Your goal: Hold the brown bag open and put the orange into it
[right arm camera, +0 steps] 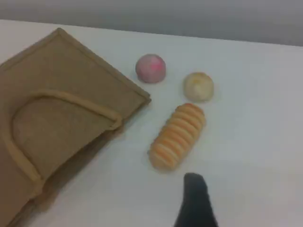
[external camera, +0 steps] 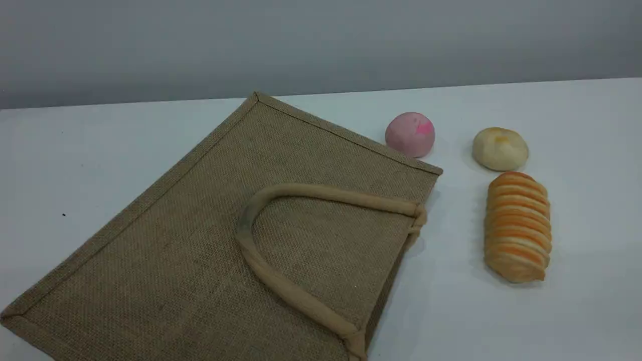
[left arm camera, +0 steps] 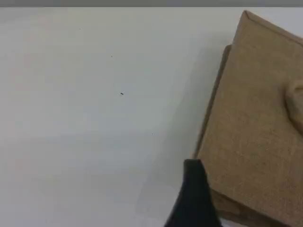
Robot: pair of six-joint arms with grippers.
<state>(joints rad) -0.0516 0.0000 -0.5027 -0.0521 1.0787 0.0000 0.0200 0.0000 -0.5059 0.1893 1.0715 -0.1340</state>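
Note:
The brown bag lies flat on the white table, its mouth edge turned to the right. One beige handle rests folded back on its upper face. The orange is out of view. Neither arm shows in the scene view. In the left wrist view a dark fingertip hangs over the table beside the bag, apart from it and holding nothing. In the right wrist view the fingertip sits above bare table, nearer than the foods, right of the bag, with nothing in its grip.
Right of the bag lie a pink ball, a pale cream bun and an orange-striped ridged bread roll. A grey wall runs behind the table's far edge.

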